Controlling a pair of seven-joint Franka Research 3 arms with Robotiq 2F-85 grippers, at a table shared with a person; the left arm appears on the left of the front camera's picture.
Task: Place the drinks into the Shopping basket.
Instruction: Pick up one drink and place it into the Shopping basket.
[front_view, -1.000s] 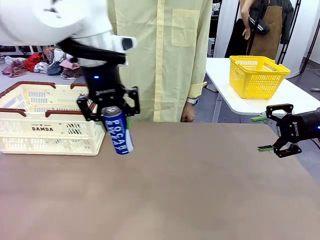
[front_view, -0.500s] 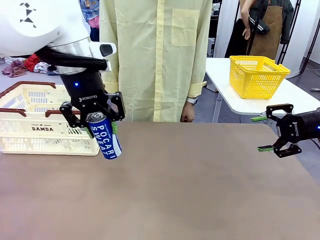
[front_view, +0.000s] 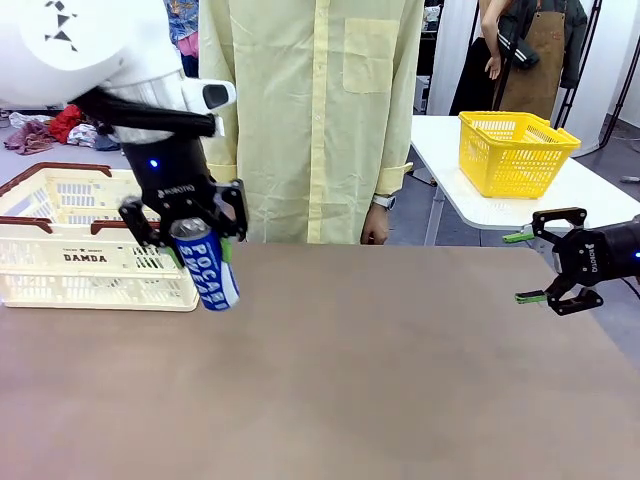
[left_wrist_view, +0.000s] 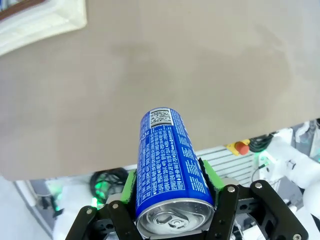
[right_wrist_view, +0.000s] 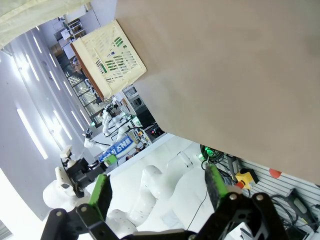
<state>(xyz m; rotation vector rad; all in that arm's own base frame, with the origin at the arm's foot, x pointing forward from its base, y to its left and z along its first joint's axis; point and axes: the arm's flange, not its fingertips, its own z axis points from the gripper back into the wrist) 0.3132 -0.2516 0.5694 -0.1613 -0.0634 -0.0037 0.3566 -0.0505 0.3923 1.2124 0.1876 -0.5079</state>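
Note:
My left gripper (front_view: 201, 243) is shut on a blue drink can (front_view: 206, 268) with white lettering. It holds the can near its silver top, tilted, in the air well above the table. The can hangs right beside the near right corner of the cream Shopping basket (front_view: 88, 258). In the left wrist view the can (left_wrist_view: 168, 160) sits between the green pads (left_wrist_view: 130, 181) of the left gripper (left_wrist_view: 171, 186), and a corner of the basket (left_wrist_view: 42, 19) shows at top left. My right gripper (front_view: 545, 266) hovers open and empty at the table's right edge. Its own view shows the right gripper (right_wrist_view: 157, 187) with jaws wide apart and the basket (right_wrist_view: 107, 57) far off.
A person in a pale yellow shirt (front_view: 320, 120) stands at the far side of the brown table (front_view: 400, 380), a hand hanging by the edge. A small yellow basket (front_view: 515, 150) sits on a white table behind at right.
My left arm has carried the blue can to the left, from near the table's middle-left to the basket's right corner. The right arm has not moved.

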